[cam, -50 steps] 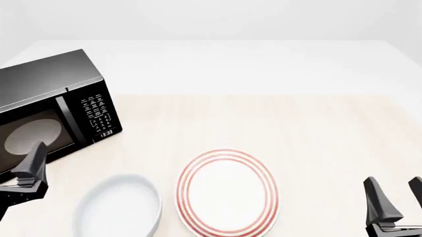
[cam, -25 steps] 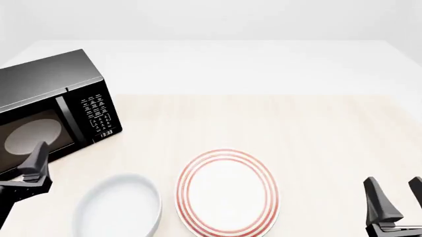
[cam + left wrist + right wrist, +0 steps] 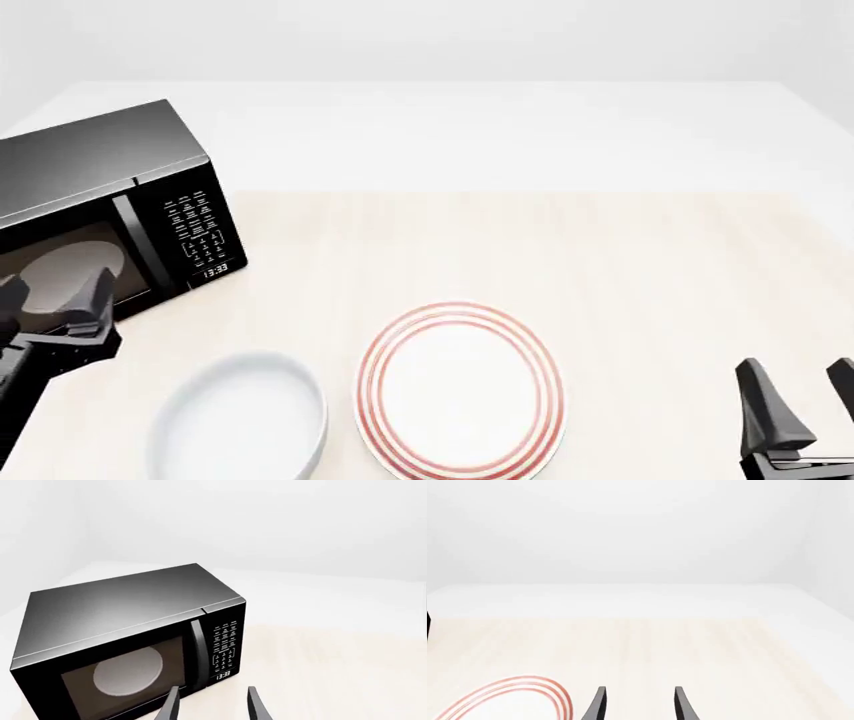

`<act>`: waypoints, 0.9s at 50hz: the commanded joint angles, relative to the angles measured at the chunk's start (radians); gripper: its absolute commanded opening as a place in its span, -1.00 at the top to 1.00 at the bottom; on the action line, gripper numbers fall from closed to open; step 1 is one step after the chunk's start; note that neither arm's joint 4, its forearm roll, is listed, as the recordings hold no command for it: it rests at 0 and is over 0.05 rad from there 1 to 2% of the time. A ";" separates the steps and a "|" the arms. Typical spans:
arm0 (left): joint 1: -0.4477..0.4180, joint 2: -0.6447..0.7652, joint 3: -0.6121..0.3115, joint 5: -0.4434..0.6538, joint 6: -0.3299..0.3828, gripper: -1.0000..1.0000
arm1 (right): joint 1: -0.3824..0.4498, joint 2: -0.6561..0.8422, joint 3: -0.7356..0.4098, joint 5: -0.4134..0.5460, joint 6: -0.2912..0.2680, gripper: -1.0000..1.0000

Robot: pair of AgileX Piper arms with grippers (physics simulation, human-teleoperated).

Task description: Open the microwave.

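Note:
The microwave (image 3: 107,190) is a glossy black box at the table's far left, angled, with its door shut. Its vertical bar handle (image 3: 130,245) stands between the dark window and the keypad (image 3: 194,228), and the clock reads 13:33. My left gripper (image 3: 51,298) is open, low in front of the door window and to the left of the handle. In the left wrist view the microwave (image 3: 127,625) fills the left half, and the handle (image 3: 197,655) stands just beyond the open left gripper (image 3: 212,705). My right gripper (image 3: 807,400) is open at the near right, holding nothing.
A white bowl (image 3: 240,425) sits near the front edge, just right of my left gripper. A red-ringed white plate (image 3: 458,390) lies at the front centre, and its rim (image 3: 527,692) shows in the right wrist view. The pale wood tabletop (image 3: 601,260) stretches to the right.
My left gripper has moved forward and a little right toward the microwave door, and its second finger has come into view. The right arm has not moved.

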 commanded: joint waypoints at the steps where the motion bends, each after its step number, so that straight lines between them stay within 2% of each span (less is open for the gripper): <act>1: -0.004 0.110 -0.029 -0.071 -0.003 -1.00 | 0.000 0.000 0.000 0.000 0.000 -1.00; 9: -0.023 0.194 -0.045 -0.134 -0.002 -1.00 | 0.000 0.000 0.000 0.000 0.000 -1.00; 24: -0.033 0.276 -0.099 -0.166 -0.020 -1.00 | 0.000 0.000 0.000 0.000 0.000 -1.00; 31: -0.039 0.330 -0.130 -0.196 -0.005 -1.00 | 0.000 0.000 0.000 0.000 0.000 -1.00; 45: -0.034 0.387 -0.130 -0.250 0.004 -1.00 | 0.000 0.000 0.000 0.000 0.000 -1.00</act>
